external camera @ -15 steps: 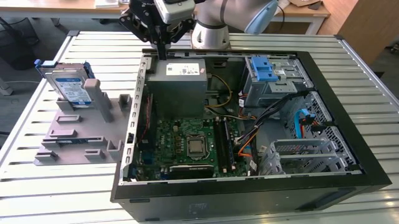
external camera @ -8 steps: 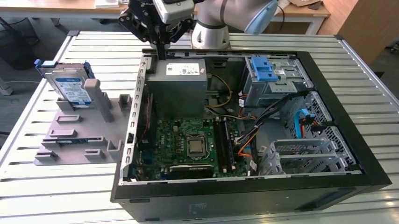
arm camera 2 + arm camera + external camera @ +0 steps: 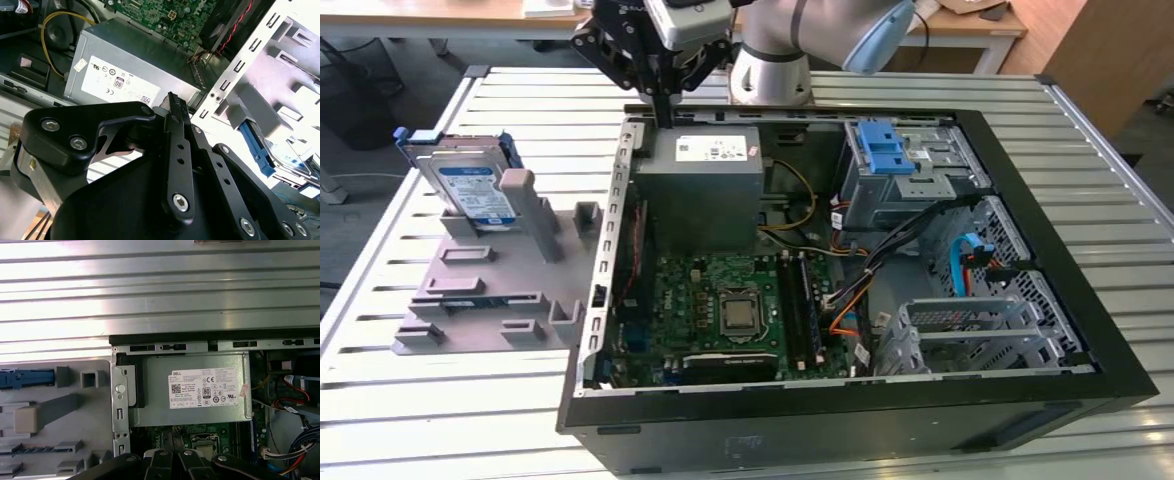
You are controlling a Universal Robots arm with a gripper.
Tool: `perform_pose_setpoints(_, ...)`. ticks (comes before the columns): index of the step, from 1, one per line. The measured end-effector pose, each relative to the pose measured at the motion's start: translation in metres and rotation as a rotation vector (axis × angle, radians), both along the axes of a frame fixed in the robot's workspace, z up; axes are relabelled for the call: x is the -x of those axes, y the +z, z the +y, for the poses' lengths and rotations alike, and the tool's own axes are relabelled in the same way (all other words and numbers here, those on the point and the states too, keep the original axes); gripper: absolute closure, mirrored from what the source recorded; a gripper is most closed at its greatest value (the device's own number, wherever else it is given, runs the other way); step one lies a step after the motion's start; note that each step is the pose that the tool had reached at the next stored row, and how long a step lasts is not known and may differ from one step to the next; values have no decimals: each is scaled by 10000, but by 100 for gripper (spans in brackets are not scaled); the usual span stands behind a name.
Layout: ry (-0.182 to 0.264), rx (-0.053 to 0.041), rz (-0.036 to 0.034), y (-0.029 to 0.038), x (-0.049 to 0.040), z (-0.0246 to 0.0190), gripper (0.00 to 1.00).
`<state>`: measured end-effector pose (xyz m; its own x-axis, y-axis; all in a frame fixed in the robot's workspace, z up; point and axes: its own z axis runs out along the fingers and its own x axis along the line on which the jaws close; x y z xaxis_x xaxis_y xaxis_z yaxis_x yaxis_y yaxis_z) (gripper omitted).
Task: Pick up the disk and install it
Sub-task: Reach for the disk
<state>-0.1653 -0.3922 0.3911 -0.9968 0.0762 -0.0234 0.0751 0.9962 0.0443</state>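
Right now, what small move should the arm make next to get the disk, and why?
Probably shift the tool toward the exterior view's left, over the disk. The tool is shut and empty above the power supply, while the disk stands on edge in the grey holder outside the case.

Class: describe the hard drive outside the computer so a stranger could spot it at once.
On the exterior view's left of the open black computer case lies a grey plastic fixture. Upright at its far end stands the silver rectangular hard drive. Only it carries a white-and-blue label and blue side rails among plain grey blocks.
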Motion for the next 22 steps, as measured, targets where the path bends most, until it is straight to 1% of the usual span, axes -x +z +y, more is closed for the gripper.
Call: perform_pose_setpoints(22,0,1,1,-9,55,16,89)
